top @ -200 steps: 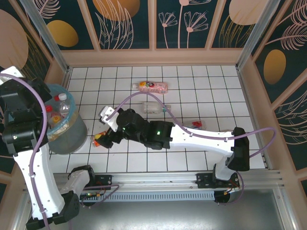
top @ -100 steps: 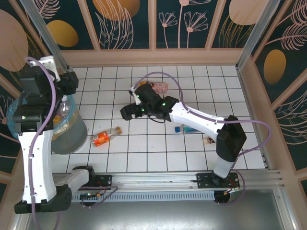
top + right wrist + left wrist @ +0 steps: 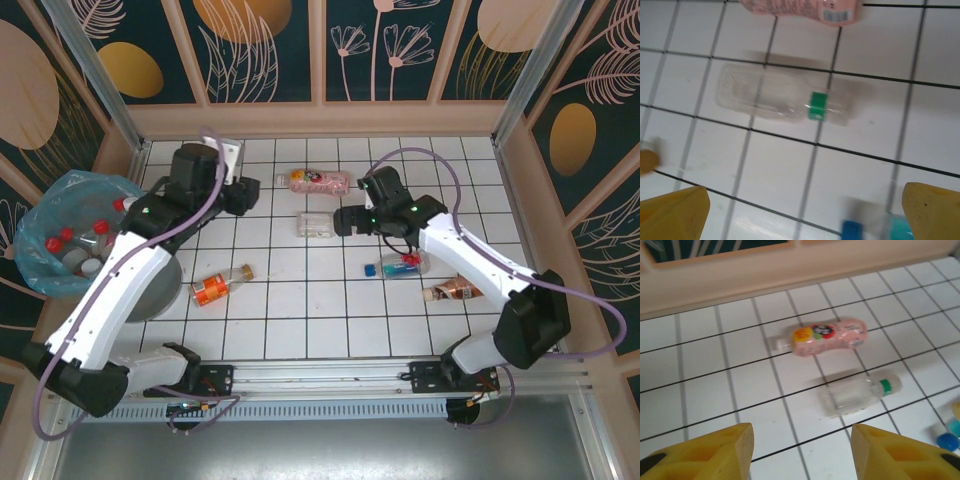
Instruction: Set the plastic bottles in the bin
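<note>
The bin (image 3: 160, 290), lined with a blue bag, stands at the left with several red-capped bottles inside. On the tiles lie a pink bottle (image 3: 318, 181), a clear green-banded bottle (image 3: 315, 224), an orange-labelled bottle (image 3: 222, 285), a blue-capped bottle (image 3: 400, 266) and a brown-labelled one (image 3: 455, 290). My left gripper (image 3: 250, 194) hangs open left of the pink bottle (image 3: 825, 335) and the clear bottle (image 3: 860, 395), its jaws (image 3: 802, 450) holding nothing. My right gripper (image 3: 345, 218) is open just right of the clear bottle (image 3: 782, 97), its jaws (image 3: 805, 215) also holding nothing.
Wooden walls (image 3: 320, 118) close in the tiled floor at the back and on both sides. The blue cap (image 3: 852, 231) lies close below my right jaws. The metal rail (image 3: 320, 375) with the arm bases runs along the near edge.
My left arm has swung from over the bin to the back middle of the floor. My right arm has drawn back to the right, away from the orange-labelled bottle, toward the clear bottle.
</note>
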{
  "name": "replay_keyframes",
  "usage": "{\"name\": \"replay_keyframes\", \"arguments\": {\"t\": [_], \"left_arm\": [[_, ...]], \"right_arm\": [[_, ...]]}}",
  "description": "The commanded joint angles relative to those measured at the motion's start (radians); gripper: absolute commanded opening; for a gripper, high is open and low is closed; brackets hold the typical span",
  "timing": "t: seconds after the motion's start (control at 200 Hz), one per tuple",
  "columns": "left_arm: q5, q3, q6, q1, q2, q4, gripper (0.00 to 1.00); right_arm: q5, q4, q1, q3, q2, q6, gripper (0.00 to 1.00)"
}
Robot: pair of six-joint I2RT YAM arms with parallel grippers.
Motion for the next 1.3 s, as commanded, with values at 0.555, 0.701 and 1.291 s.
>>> {"name": "replay_keyframes", "arguments": {"t": [0.555, 0.701, 1.291], "left_arm": [[0.262, -0.318, 0.172, -0.020, -0.056, 0.360, 0.73], [0.259, -0.334, 0.197, -0.018, -0.061, 0.353, 0.74], [0.226, -0.370, 0.166, -0.020, -0.095, 0.380, 0.75]], "right_arm": [[0.039, -0.110, -0.191, -0.257, -0.070, -1.065, 0.99], [0.076, -0.001, -0.220, -0.342, -0.071, -1.145, 0.99], [-0.052, 0.070, -0.254, -0.337, 0.114, -1.203, 0.74]]}}
